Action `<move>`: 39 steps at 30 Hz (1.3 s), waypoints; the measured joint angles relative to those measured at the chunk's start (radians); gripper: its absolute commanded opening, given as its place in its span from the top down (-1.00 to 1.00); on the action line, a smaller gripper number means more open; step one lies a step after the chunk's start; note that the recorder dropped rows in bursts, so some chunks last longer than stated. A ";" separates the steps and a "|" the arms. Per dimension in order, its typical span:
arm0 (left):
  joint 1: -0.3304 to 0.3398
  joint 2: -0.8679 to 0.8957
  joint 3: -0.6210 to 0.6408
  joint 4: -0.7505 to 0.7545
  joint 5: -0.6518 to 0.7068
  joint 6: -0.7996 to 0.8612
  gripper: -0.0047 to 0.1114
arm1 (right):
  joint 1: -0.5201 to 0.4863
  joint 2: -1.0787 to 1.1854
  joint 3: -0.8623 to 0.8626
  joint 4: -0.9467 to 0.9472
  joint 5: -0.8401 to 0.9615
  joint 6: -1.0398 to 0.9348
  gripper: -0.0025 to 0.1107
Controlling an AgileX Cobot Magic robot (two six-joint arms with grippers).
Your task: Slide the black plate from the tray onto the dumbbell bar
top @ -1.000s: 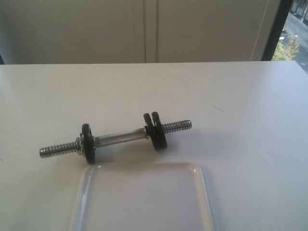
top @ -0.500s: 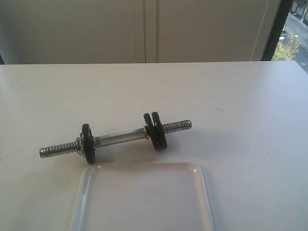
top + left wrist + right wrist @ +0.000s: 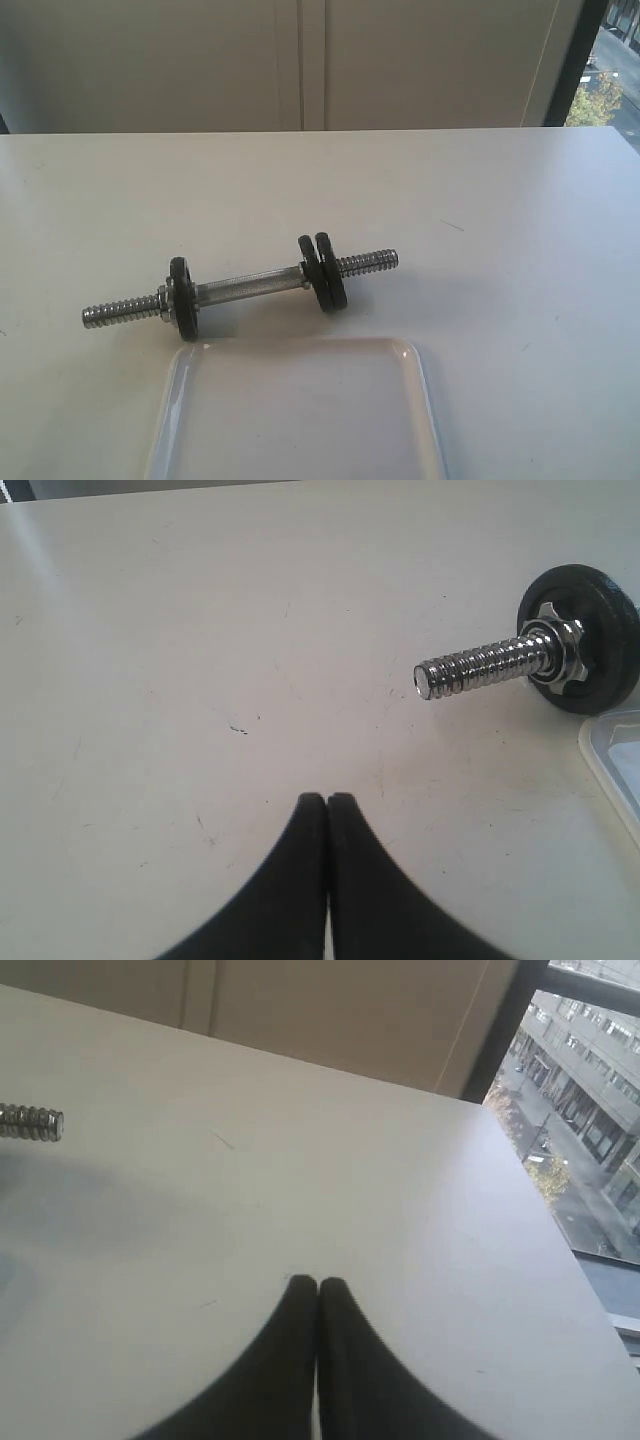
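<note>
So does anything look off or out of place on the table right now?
Only the dumbbell bar: one black disc near its left end, a pair of discs near its right, so it looks lopsided. The tray holds nothing in its visible part. No spills or damage show.

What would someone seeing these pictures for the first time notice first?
The chrome dumbbell bar lies on the white table, one black disc toward its left end and a pair of discs toward its right. Nearer the camera sits the clear tray, no plate visible in it. The left gripper and right gripper hover over the table, fingers closed.
</note>
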 measured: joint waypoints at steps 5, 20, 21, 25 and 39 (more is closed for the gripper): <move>0.000 0.000 0.000 0.000 0.000 0.000 0.92 | 0.000 0.000 0.000 0.016 0.000 0.035 0.96; 0.000 0.000 0.000 0.000 0.000 0.000 0.92 | 0.000 0.000 0.000 0.016 0.000 0.153 0.96; 0.000 0.000 0.000 0.000 0.000 0.000 0.92 | 0.000 0.000 0.000 0.016 0.000 0.153 0.96; 0.000 0.000 0.000 0.000 0.000 0.000 0.92 | 0.000 0.000 0.000 0.022 0.000 0.153 0.96; 0.000 0.000 0.000 0.000 0.000 0.000 0.92 | 0.000 0.000 0.000 0.022 0.000 0.153 0.96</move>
